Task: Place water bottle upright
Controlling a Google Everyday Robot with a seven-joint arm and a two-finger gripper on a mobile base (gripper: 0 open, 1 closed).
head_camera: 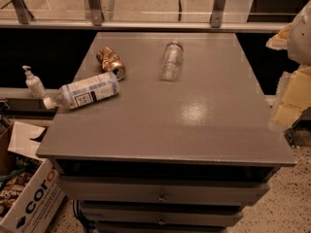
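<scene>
Starting with the gripper [296,38] at the right edge, open and empty, needing to reach the lying water bottle [171,60] first.

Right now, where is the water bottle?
The water bottle lies on its side on the table, far middle, right of the gold can; the hand is at the view's right edge.

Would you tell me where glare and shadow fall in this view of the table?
Camera view: warm, dim light; a glare patch on the table top right of centre, nearer than the lying water bottle; the drawers below lie in shadow; the gripper, apparently the pale shape at the right edge, catches brighter light.
</scene>
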